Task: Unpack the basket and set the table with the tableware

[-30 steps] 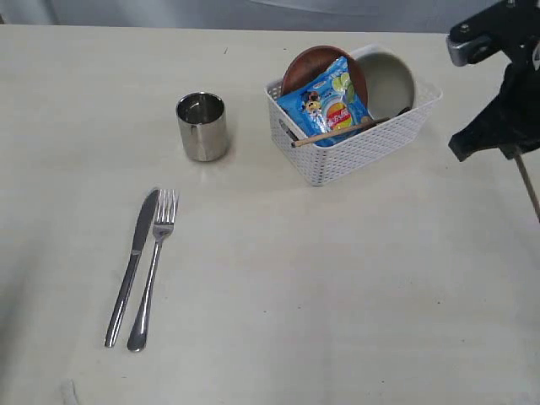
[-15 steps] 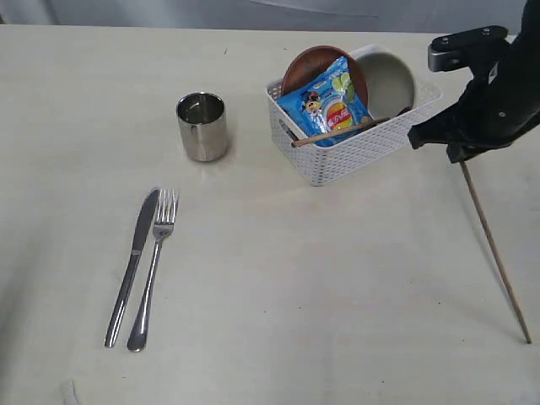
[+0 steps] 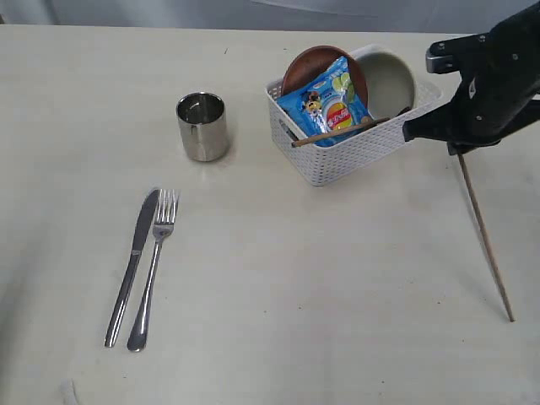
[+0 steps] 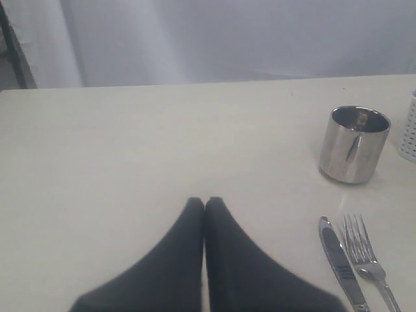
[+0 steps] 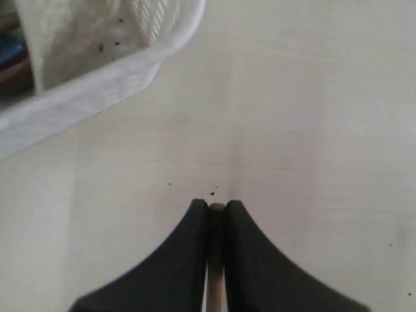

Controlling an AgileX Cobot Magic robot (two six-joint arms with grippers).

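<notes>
One brown chopstick point(image 3: 483, 228) only: clamps its upper end tight in the right gripper point(image 3: 460, 150), just beside the white basket point(image 3: 337, 164), tip slanting down toward the table point(image 3: 295, 278). Holds the left gripper point(image 4: 205, 203) shut and empty above the table near the steel cup point(image 4: 354, 146), knife point(image 4: 335, 250) and fork point(image 4: 364, 250). Leaves plate point(image 3: 308, 67), bowl point(image 3: 388, 84), chip bag point(image 3: 325, 101) and a second chopstick point(image 3: 337, 132) in the basket.

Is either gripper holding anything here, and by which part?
The right gripper pinches one chopstick near its upper end; the left gripper is shut on nothing.
</notes>
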